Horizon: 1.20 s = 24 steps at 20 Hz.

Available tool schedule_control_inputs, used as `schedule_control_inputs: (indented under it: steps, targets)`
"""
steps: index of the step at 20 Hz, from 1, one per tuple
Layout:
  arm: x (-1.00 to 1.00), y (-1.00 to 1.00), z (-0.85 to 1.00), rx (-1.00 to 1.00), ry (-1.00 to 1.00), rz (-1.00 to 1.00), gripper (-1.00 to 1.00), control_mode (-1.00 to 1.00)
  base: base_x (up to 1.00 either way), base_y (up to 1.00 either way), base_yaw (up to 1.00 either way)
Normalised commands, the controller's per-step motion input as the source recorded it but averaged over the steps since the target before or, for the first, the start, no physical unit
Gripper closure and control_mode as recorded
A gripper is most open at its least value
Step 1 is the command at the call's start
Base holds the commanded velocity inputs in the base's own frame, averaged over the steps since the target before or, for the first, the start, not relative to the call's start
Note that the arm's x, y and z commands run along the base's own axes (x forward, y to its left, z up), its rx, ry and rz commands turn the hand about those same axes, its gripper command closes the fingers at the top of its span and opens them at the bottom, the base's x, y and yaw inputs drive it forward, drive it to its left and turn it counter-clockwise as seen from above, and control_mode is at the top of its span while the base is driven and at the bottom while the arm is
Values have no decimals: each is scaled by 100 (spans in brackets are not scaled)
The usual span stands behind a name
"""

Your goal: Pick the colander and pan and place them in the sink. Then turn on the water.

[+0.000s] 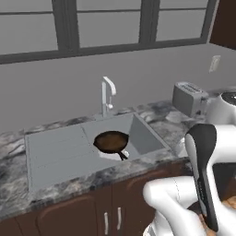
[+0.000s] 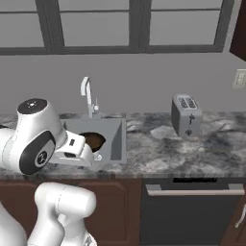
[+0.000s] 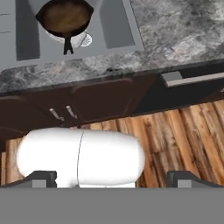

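The dark brown pan [image 1: 112, 140] lies in the grey sink [image 1: 55, 152], its short black handle pointing toward the counter's front. It rests on the white colander [image 1: 108, 155], of which just a rim and some perforations [image 3: 84, 40] peek out beneath the pan [image 3: 65, 16]. The slim pale tap [image 1: 107, 94] stands behind the basin; the water is out of view. My gripper [image 3: 116, 178] is open, its fingertips [image 3: 43, 177] far apart, holding nothing. It hangs back from the counter, above the wooden floor in front of the cabinets.
A grey toaster [image 1: 189, 97] stands on the marble counter right of the sink [image 2: 115, 139]. Dark cabinet doors [image 3: 100, 103] and a dishwasher front [image 2: 192, 211] run below the counter edge. The tap [image 2: 86, 96] rises before a grey wall under windows.
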Motion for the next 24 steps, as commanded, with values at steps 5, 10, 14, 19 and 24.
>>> schedule_control_inputs:
  steps: [5,10,14,19,24]
  targets:
    - [0,0,0,0,0,0,-100,100,-3,-50,-67]
    - [0,0,0,0,0,0,-100,100,3,-40,-74]
    - [0,0,0,0,0,0,-100,100,12,-35,-77]
    - [0,0,0,0,0,0,-100,100,11,-33,-78]
    - [0,0,0,0,0,0,-100,100,18,-54,-70]
